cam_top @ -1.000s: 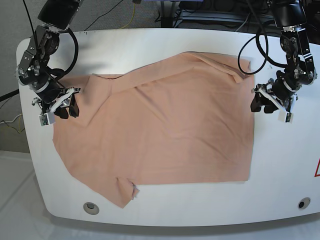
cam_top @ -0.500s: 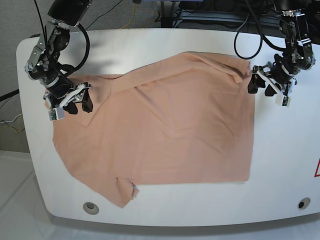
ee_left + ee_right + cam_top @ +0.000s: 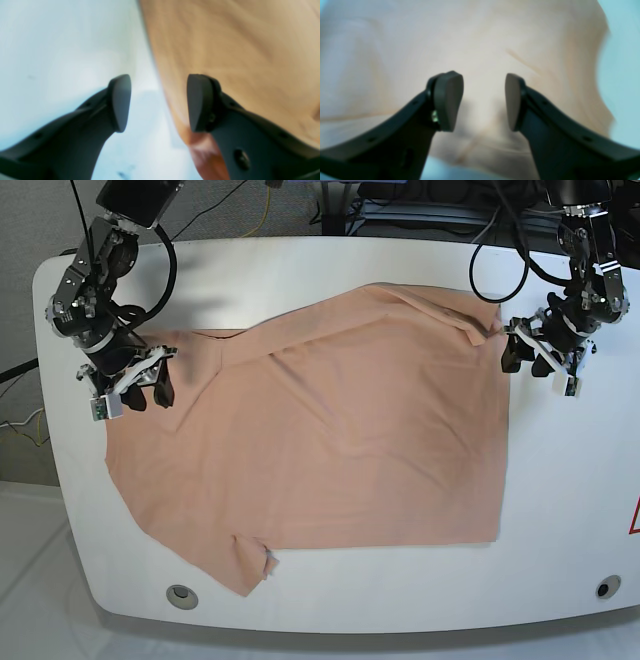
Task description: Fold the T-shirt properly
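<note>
The peach T-shirt [image 3: 330,440] lies spread flat across the white table [image 3: 300,270], with a small folded bit at its near left corner. My right gripper [image 3: 147,394] hovers over the shirt's left sleeve area; in the right wrist view it [image 3: 483,102] is open, with blurred shirt cloth [image 3: 480,37] beneath and nothing between the fingers. My left gripper [image 3: 518,358] is at the shirt's far right corner. Seen from the left wrist, it [image 3: 158,102] is open and straddles the shirt's edge [image 3: 237,50]: one finger over bare table, the other over cloth.
Two round holes [image 3: 181,595] [image 3: 607,587] sit near the table's front edge. Cables [image 3: 250,210] run behind the far edge. A red mark [image 3: 634,520] shows at the right rim. Bare table borders the shirt on all sides.
My left gripper has moved away from the shirt's right side toward its far right corner. My right gripper has shifted slightly onto the shirt's left sleeve area. The shirt has not moved.
</note>
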You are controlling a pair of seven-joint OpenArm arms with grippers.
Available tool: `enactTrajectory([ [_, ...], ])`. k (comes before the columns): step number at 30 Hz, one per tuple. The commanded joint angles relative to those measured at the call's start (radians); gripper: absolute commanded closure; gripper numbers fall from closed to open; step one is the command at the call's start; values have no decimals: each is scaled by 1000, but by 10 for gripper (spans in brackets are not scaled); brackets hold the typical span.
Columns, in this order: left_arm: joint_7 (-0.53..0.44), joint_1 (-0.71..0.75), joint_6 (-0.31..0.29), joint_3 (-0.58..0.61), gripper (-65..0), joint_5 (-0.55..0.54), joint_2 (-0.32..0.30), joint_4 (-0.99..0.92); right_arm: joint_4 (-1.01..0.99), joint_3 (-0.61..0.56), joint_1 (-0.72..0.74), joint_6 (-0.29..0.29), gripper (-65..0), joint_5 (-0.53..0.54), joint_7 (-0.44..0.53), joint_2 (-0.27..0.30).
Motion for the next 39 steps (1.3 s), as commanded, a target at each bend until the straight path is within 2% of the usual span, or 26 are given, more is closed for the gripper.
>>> enactTrajectory([
  [1, -30, -11, -6, -2, -367, -3, -10, 14, -14, -4, 32, 6, -276, -1, 52, 18],
  [11, -1, 19, -1, -3, -398, -33, -9, 28, -46, 22, -3, 6, -297, 21, 57, 45],
  [23, 13, 81, -10, 9, -393, -56, -12, 71, -4, 180, -92, 6, -308, 72, 69, 22],
  [31, -10, 106, -16, 33, -378, -59, -11, 51, -73, 160, -92, 6, -309, 54, 92, 32],
  [39, -46, 114, -25, 48, -402, -48, -14, 60, -101, 163, -92, 6, -312, 52, 116, 51],
])
